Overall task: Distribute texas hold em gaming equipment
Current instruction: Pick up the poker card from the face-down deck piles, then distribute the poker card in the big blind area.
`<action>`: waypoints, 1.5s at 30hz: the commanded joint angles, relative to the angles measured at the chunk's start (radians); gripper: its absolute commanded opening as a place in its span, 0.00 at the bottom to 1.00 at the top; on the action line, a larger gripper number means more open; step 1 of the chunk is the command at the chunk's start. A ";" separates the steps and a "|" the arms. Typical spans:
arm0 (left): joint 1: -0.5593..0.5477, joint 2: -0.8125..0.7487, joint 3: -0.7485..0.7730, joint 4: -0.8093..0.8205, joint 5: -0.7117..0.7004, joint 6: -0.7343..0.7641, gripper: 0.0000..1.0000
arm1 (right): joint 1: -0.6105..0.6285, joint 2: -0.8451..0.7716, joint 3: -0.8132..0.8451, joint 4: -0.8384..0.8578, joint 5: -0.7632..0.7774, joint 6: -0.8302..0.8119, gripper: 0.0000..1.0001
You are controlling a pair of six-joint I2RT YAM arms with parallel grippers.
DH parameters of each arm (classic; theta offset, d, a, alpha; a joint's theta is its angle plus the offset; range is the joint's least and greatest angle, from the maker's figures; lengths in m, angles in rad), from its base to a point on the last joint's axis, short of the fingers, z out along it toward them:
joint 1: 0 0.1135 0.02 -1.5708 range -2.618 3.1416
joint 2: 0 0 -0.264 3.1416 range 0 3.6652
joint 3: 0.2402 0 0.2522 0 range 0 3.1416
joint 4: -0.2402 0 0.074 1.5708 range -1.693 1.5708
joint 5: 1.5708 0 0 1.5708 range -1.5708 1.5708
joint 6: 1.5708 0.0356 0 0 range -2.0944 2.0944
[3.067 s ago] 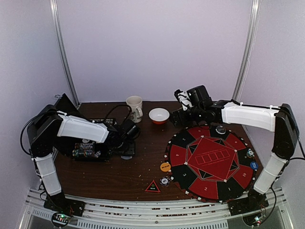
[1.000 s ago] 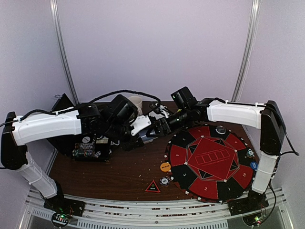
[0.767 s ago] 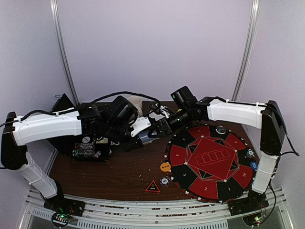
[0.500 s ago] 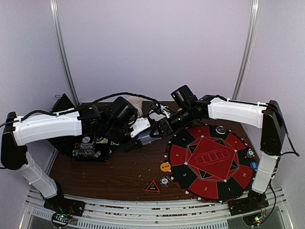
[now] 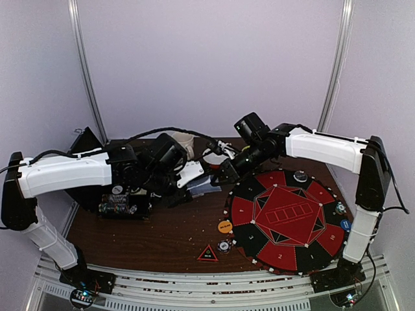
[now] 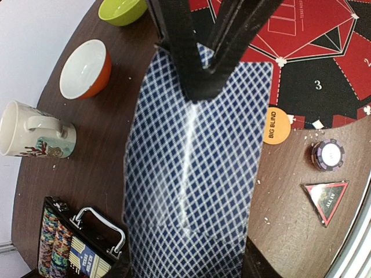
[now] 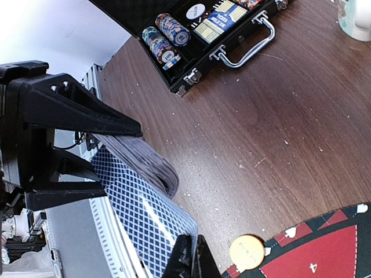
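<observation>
The deck of cards [image 7: 148, 162] hangs over the table [image 5: 168, 233] just left of the round mat [image 5: 285, 223], clamped by the left gripper [image 5: 192, 178], long axis pointing at the mat; the right gripper [image 7: 191, 263], nearer the mat, pinches the top card [image 6: 191, 174] at its far end, and there looks to be room to pull it over the mat

"BIG BLIND" was read in black on the orange disc [image 6: 277, 125]. A white "3" was spotted on a black segment of the mat [image 6: 324, 72], and a "4" on a red segment in the right wrist view. "ALL IN" was just made out on the triangular marker [image 6: 324, 198]. The blue box's [image 6: 87, 262] print could not be read.
</observation>
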 commanded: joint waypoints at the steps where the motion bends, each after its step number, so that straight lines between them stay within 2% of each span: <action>1: -0.006 -0.027 -0.011 0.044 -0.013 0.007 0.45 | -0.047 -0.052 0.029 -0.071 0.002 -0.019 0.00; 5: -0.006 -0.031 -0.020 0.049 -0.024 0.010 0.45 | -0.130 -0.124 0.003 -0.024 -0.027 0.019 0.00; 10: -0.006 -0.016 -0.019 0.073 -0.027 0.020 0.46 | -0.248 -0.231 -0.067 0.021 0.085 0.060 0.00; 17: -0.006 -0.003 -0.017 0.113 -0.020 0.044 0.46 | -0.394 -0.307 -0.155 0.081 0.088 0.140 0.00; 26: 0.005 0.004 -0.025 0.131 0.001 0.087 0.46 | -0.584 -0.339 -0.229 -0.063 0.212 0.097 0.00; 38: 0.109 -0.012 -0.092 0.249 0.045 0.128 0.46 | -0.858 -0.474 -0.411 -0.144 0.328 0.118 0.00; 45: 0.142 -0.035 -0.159 0.328 0.062 0.166 0.46 | -0.947 -0.503 -0.461 -0.186 0.398 0.096 0.00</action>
